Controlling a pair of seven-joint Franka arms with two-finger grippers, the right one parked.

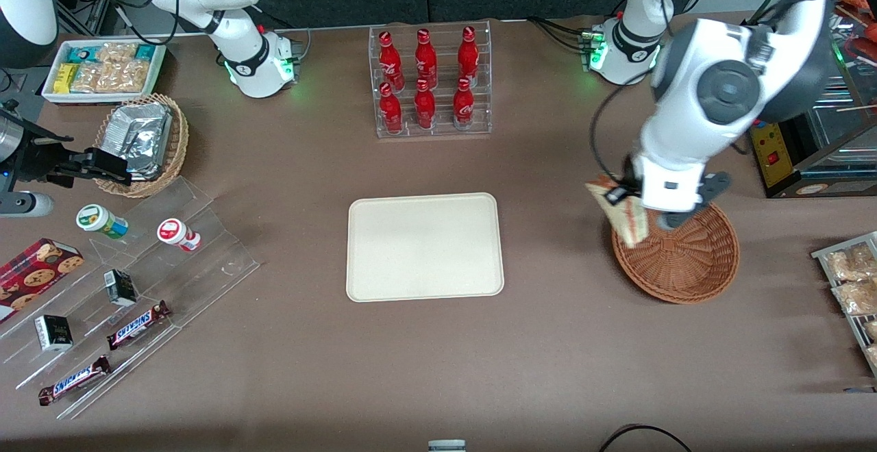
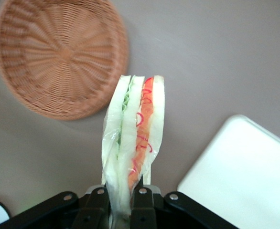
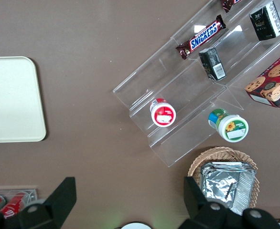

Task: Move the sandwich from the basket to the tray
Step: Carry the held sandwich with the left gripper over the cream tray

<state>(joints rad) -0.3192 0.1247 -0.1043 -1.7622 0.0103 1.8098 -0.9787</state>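
Note:
My left gripper (image 1: 627, 200) is shut on the clear-wrapped sandwich (image 1: 622, 214) and holds it in the air over the basket's rim that faces the tray. In the left wrist view the sandwich (image 2: 133, 140) hangs from the gripper (image 2: 123, 200), white bread with orange, red and green layers showing. The reddish-brown wicker basket (image 1: 692, 260) is empty; it also shows in the left wrist view (image 2: 59, 57). The cream-white tray (image 1: 425, 246) lies empty mid-table, toward the parked arm from the basket; one corner shows in the left wrist view (image 2: 245, 176).
A clear rack of red bottles (image 1: 430, 82) stands farther from the front camera than the tray. A tan basket of foil packs (image 1: 140, 140), a snack box (image 1: 103, 68) and clear steps with snacks (image 1: 130, 301) lie toward the parked arm's end. Packets on a rack (image 1: 853, 287) lie at the working arm's end.

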